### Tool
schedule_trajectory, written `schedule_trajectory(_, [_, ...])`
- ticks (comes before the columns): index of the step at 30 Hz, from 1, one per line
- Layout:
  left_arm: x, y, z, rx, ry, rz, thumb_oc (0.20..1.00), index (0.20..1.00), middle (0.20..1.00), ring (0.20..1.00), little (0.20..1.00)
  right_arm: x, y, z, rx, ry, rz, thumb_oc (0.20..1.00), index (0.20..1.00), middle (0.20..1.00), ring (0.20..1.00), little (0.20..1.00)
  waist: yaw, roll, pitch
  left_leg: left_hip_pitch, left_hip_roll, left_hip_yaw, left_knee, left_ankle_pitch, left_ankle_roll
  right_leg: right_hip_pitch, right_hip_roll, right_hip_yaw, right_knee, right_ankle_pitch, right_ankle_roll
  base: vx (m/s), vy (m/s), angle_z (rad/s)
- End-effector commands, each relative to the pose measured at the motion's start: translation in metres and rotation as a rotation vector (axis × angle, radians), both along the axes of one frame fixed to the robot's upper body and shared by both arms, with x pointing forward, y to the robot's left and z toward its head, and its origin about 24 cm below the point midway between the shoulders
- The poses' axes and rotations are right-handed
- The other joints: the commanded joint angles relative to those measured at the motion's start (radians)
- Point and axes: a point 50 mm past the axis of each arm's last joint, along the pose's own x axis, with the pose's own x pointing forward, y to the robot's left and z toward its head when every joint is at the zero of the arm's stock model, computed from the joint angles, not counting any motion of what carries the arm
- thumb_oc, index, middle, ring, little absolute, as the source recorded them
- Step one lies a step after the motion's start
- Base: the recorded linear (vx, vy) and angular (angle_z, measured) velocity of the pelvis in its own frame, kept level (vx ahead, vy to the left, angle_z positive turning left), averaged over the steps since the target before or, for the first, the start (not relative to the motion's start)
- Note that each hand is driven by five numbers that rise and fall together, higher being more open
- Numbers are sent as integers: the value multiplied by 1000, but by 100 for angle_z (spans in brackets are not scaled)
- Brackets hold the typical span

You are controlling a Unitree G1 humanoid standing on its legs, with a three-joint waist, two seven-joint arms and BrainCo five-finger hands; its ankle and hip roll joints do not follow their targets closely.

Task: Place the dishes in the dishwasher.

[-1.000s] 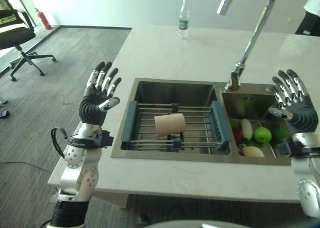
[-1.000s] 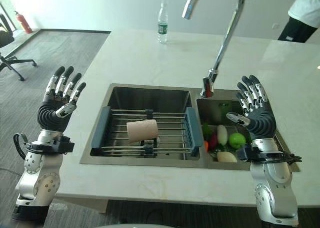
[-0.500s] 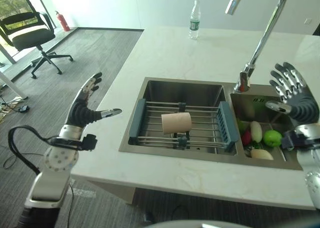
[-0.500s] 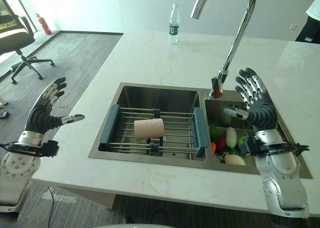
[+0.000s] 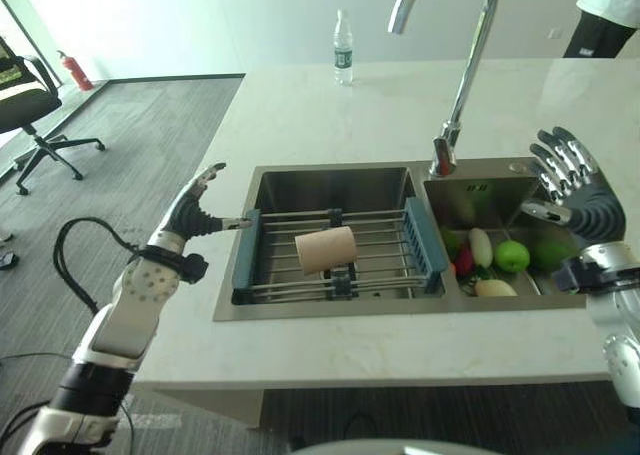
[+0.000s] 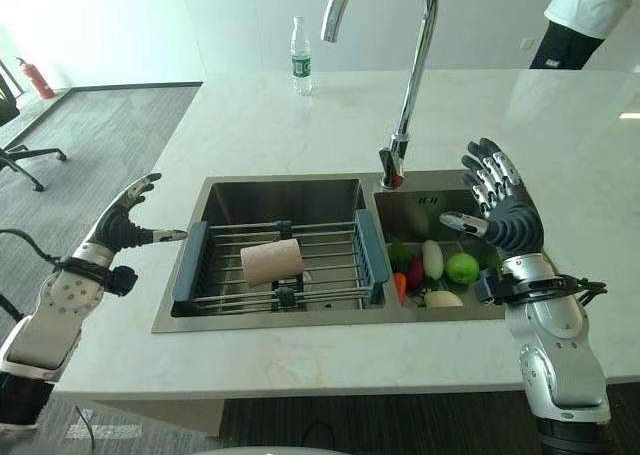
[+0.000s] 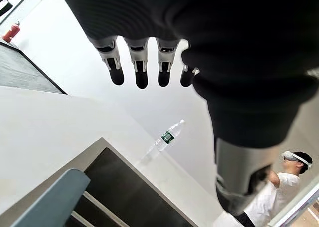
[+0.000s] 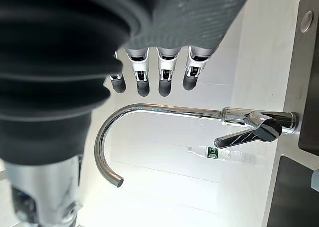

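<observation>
- Centrally placed: a beige cup (image 5: 325, 248), lying on its side on a wire rack (image 5: 385, 237) that spans the left basin of a steel sink (image 6: 262, 191).
- Long axis of the cup running across the rack, left to right, open mouth apparently toward the robot's right.
- Left hand (image 5: 195, 211) just beside the rack's left blue end, fingers straight and spread, thumb pointing toward the rack; holding nothing, touching nothing.
- Cup lying to the right of that hand, near, with only the rack's end piece between them.
- Right hand (image 6: 501, 208) raised over the right basin, palm turned inward, fingers spread and empty.
- Below the right hand: a green apple (image 6: 461, 267) and other produce in the right basin; cup well apart from this hand, past the rack's right blue end and the basin divider.
- Judged nearer: the left hand, so a sideways reach from the left seems the shorter path.
- Tall curved faucet (image 6: 405, 95) standing behind the sink, closer to the right hand's side.
- Water bottle (image 6: 300, 43) upright at the far edge of the counter (image 6: 300, 345).
- Dishwasher: cannot tell where.
</observation>
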Motion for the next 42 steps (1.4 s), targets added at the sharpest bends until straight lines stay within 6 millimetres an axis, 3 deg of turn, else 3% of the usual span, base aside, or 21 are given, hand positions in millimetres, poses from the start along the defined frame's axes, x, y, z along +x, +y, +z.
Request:
schedule_trajectory(1, [16, 0, 30, 110, -40, -16, 1000, 1000, 1000, 1000, 1000, 3, 2, 36, -91, -128, 39, 1000, 1000, 1000, 1000, 1000, 14, 38, -30, 76, 144, 61, 7, -54, -89, -21, -66, -52, -1, 9, 77, 4, 2, -9])
schedule_trajectory(13, [38, -1, 5, 166, 141, 35, 1000, 1000, 1000, 1000, 1000, 7, 2, 36, -123, -110, 70, 1000, 1000, 1000, 1000, 1000, -40, 46, -33, 96, 148, 119, 7, -59, -83, -33, -55, -6, -1, 10, 77, 10, -3, -15])
schedule_trajectory(28, [38, 5, -52, 142, 322, 191, 1000, 1000, 1000, 1000, 1000, 8, 6, 38, -148, -110, 86, 1000, 1000, 1000, 1000, 1000, -68, 44, -33, 109, 154, 151, 7, -61, -78, -39, -48, 24, -1, 10, 75, 4, -8, -4])
schedule_trajectory(42, [45, -7, -56, 128, 350, 169, 1000, 1000, 1000, 1000, 1000, 10, 10, 39, -164, -100, 87, 1000, 1000, 1000, 1000, 1000, -86, 49, -35, 116, 157, 174, 7, -62, -78, -45, -44, 38, -1, 13, 75, 5, -6, -4])
